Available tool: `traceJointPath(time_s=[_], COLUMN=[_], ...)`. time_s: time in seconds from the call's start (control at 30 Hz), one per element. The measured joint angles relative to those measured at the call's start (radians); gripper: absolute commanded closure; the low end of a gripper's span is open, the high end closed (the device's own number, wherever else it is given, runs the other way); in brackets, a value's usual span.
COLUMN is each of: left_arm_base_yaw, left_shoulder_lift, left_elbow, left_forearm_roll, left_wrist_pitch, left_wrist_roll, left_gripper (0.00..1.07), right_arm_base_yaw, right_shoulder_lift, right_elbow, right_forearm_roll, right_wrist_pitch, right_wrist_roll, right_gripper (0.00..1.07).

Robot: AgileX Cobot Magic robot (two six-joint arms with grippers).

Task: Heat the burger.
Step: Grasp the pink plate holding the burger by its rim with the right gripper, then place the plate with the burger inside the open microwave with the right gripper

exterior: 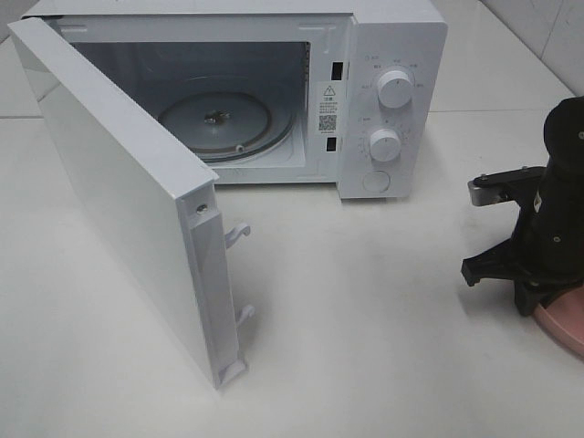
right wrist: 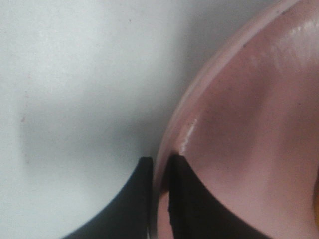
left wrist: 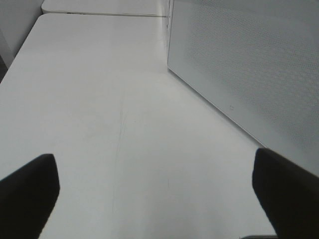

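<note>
The round pink plate (exterior: pixel 568 330) lies at the table's right edge. My right gripper (exterior: pixel 538 306) is shut on its rim. In the right wrist view the two black fingertips pinch the plate's rim (right wrist: pixel 172 124), one finger outside and one (right wrist: pixel 187 199) inside; the gripper's middle (right wrist: pixel 160 199) is on the rim. Of the burger I see only a yellow-orange sliver (right wrist: pixel 316 196) at that view's edge; in the high view it is hidden. My left gripper (left wrist: pixel 157 199) is open and empty, low over the bare table beside the microwave door (left wrist: pixel 249 64); it is out of the high view.
The white microwave (exterior: pixel 392 55) stands at the back with its door (exterior: pixel 119 182) swung wide open towards the front left. Its glass turntable (exterior: pixel 224 123) is bare. White table (exterior: pixel 365 319) lies between the microwave and the plate.
</note>
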Motion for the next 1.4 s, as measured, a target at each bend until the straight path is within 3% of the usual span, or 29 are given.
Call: traceJointPath(time_s=[0.53, 0.93, 1.4], left_arm_base_yaw=[0.000, 0.000, 0.000], left_shoulder_lift=[0.000, 0.000, 0.000], left_elbow=[0.000, 0.000, 0.000], left_forearm_roll=[0.000, 0.000, 0.000], left_wrist_pitch=[0.000, 0.000, 0.000], left_wrist_roll=[0.000, 0.000, 0.000], left_gripper=[0.09, 0.09, 0.09], right_arm_base_yaw=[0.016, 0.154, 0.257], right_shoulder_lift=[-0.001, -0.025, -0.096], right_elbow=[0.000, 0.003, 0.050], right_forearm_roll=[-0.051, -0.252, -0.329], right_wrist_pitch=[0.003, 0.125, 0.182], right_wrist_roll=[0.084, 0.291, 0.341], right_gripper=[1.07, 1.07, 1.07])
